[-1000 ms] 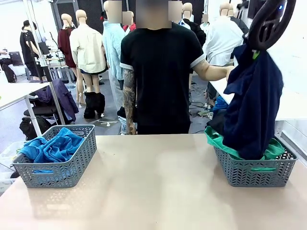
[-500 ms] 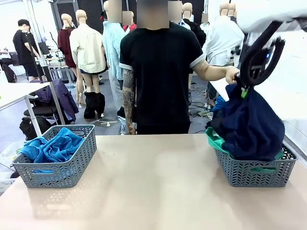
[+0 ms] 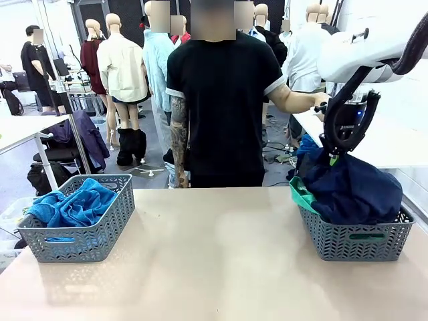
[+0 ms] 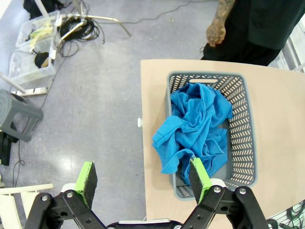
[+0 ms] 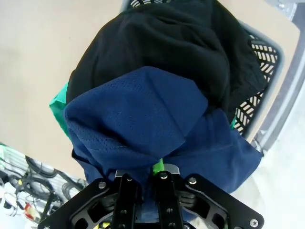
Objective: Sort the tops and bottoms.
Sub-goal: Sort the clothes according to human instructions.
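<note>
My right gripper [image 3: 332, 156] hangs just above the right basket [image 3: 354, 242], shut on a fold of the navy garment [image 3: 354, 194], which lies heaped in that basket. In the right wrist view the pinch of the right gripper [image 5: 157, 168] holds the navy garment [image 5: 138, 119] over a black garment [image 5: 181, 43], and an emerald green garment [image 5: 58, 101] peeks out at the side. The green garment [image 3: 300, 193] also shows at the basket's left rim. A bright blue garment [image 4: 195, 124] fills the left basket [image 4: 244, 143] below my open left gripper [image 4: 143, 177].
A person [image 3: 224, 93] stands at the table's far edge, one hand [image 3: 323, 101] near my right arm. The left basket [image 3: 100, 234] with the blue garment [image 3: 73, 204] sits at the table's left corner. Floor, cables and boxes lie beyond that edge.
My right gripper has come down from high above the right basket, and the navy garment went from hanging full length to lying heaped in the basket.
</note>
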`<state>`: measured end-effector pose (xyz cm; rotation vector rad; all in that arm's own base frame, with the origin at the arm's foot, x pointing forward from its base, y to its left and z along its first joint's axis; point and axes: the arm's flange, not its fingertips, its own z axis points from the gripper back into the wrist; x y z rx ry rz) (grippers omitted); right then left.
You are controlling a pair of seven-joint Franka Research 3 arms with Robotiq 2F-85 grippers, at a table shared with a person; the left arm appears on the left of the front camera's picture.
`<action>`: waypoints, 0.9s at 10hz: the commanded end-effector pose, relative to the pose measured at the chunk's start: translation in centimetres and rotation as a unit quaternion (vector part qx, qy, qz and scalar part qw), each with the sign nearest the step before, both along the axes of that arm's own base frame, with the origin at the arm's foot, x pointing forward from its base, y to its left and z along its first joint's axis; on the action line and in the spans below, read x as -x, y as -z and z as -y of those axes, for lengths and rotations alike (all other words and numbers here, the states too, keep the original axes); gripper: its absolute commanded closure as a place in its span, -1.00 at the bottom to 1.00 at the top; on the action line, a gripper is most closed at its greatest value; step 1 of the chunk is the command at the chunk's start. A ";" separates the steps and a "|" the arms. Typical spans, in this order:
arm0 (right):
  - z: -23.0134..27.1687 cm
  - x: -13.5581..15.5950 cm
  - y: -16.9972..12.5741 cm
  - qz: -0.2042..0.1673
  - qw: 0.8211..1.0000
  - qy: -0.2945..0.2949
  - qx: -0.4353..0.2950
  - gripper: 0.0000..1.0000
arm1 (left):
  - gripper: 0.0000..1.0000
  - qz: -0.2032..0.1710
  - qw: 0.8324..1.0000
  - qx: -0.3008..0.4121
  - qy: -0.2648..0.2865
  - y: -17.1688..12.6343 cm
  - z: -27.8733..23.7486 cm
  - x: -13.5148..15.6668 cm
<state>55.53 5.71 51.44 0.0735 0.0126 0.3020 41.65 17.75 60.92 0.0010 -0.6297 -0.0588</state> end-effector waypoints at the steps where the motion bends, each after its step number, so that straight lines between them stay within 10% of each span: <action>1: -0.2 1.0 -2.2 0.006 1.000 0.013 -0.008 0.05 | -1.00 0.001 1.000 0.002 -0.001 -0.1 0.0 0.0; 4: 0.1 3.6 -5.3 0.020 1.000 0.012 0.002 -1.00 | -1.00 0.001 1.000 0.002 -0.001 -0.1 0.0 0.0; 9: 3.0 10.1 -11.7 0.112 0.994 0.017 -0.009 -1.00 | -1.00 0.001 1.000 0.002 -0.001 -0.1 0.0 0.0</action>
